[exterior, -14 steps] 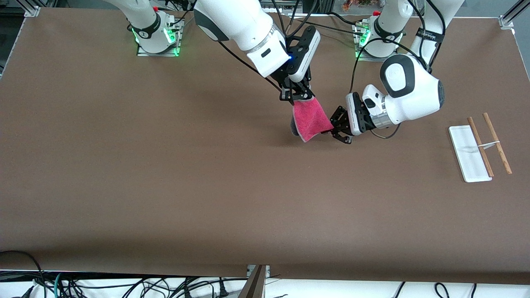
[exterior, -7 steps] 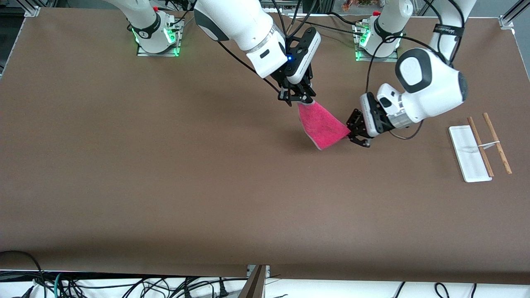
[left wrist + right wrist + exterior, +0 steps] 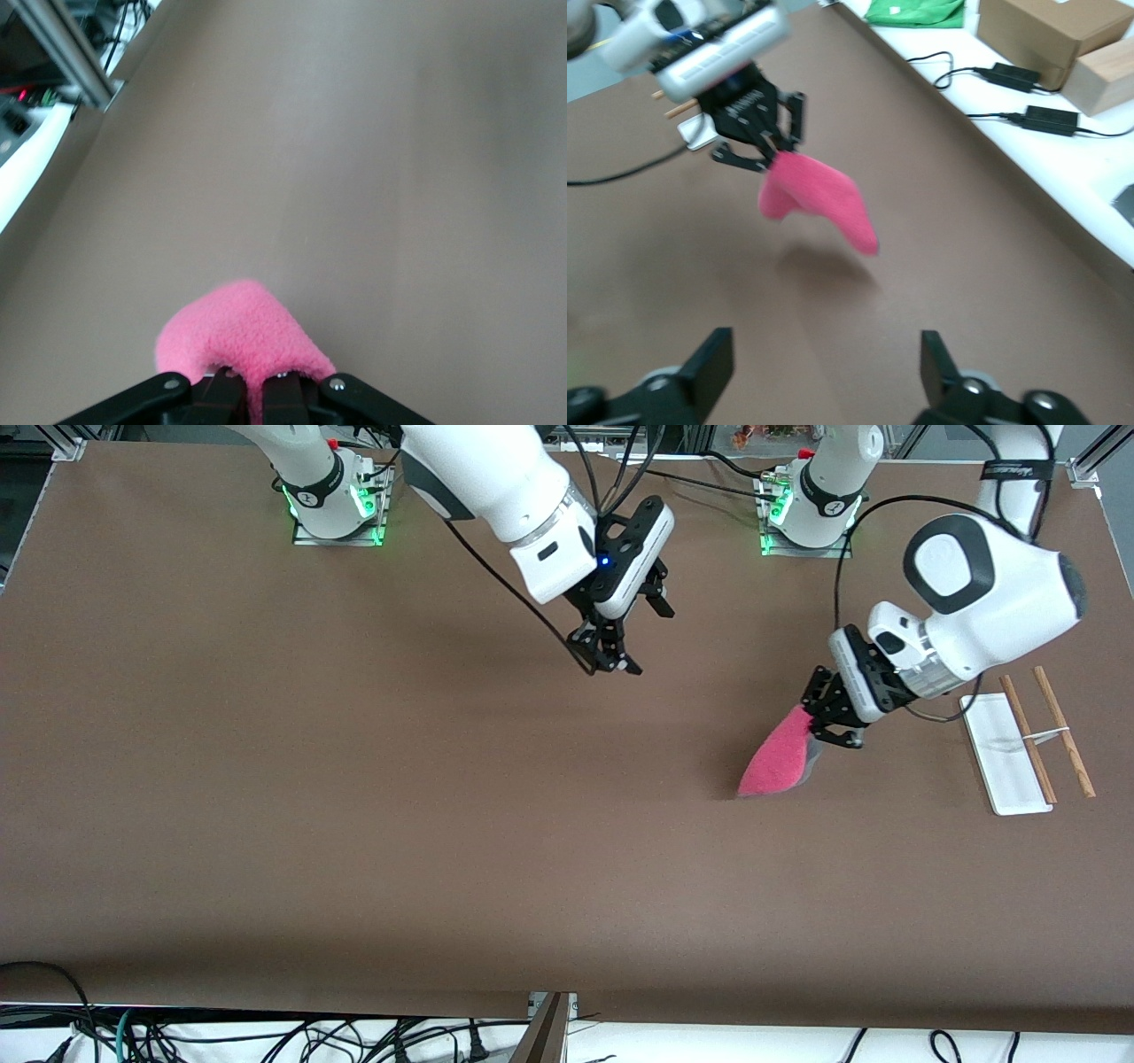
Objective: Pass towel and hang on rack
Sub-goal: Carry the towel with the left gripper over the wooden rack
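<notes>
My left gripper (image 3: 819, 722) is shut on one corner of the towel (image 3: 773, 767), which hangs down pink-red with a strip of dark grey showing, over the table near the rack. In the left wrist view the pink towel (image 3: 235, 332) bulges out from between the closed fingers of my left gripper (image 3: 257, 400). My right gripper (image 3: 633, 638) is open and empty, held over the table's middle. In the right wrist view my right gripper (image 3: 827, 367) is wide apart, with the towel (image 3: 819, 202) farther off. The rack (image 3: 1005, 755) lies at the left arm's end, its two wooden rods (image 3: 1061, 731) beside the white base.
The brown table (image 3: 354, 797) is bare apart from the rack. Both arm bases with green lights (image 3: 337, 505) stand along its edge farthest from the front camera. Cables and boxes (image 3: 1050, 35) lie off the table's edge.
My right gripper has let go of the towel and stayed about where it was, open. My left gripper has carried the towel toward the rack, and it now hangs from that gripper alone.
</notes>
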You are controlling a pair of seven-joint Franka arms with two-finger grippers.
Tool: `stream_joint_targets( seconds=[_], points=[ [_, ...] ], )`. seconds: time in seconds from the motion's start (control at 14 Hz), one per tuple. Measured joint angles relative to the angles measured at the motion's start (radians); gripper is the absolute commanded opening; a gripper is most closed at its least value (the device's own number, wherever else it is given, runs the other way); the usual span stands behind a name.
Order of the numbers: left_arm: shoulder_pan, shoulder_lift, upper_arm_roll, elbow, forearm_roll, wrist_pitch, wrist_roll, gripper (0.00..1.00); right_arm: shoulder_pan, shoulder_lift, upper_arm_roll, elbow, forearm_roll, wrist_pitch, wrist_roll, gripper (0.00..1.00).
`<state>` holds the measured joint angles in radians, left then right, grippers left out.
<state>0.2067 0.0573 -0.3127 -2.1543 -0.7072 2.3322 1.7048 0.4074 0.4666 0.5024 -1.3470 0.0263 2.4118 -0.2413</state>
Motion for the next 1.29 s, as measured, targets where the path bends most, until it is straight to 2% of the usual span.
stream_joint_targets(
  seconds=[0.21,0.57,0.79,1.0,1.15,1.29],
  points=[
    [0.102,-0.026,0.002,0.001,0.115,-0.059,-0.008,0.00,-0.063,-0.001,-0.003,0.003,-0.001,0.000,-0.002,1.00],
    [0.286,-0.011,0.014,0.042,0.194,-0.173,-0.009,0.00,-0.163,0.002,-0.007,0.002,-0.001,-0.015,0.000,1.00],
    [0.376,0.079,0.021,0.176,0.282,-0.296,-0.007,0.00,-0.218,0.001,-0.007,0.002,-0.001,-0.084,0.000,1.00],
    [0.394,0.169,0.066,0.336,0.353,-0.411,-0.008,0.00,-0.280,-0.003,-0.011,0.004,-0.001,-0.166,0.000,1.00],
    [0.416,0.200,0.094,0.403,0.375,-0.469,0.002,0.00,-0.323,-0.022,-0.054,0.005,-0.001,-0.245,0.000,1.00],
    [0.465,0.241,0.102,0.459,0.381,-0.528,0.038,0.00,-0.360,-0.060,-0.122,0.006,-0.001,-0.399,0.000,1.00]
  ],
)
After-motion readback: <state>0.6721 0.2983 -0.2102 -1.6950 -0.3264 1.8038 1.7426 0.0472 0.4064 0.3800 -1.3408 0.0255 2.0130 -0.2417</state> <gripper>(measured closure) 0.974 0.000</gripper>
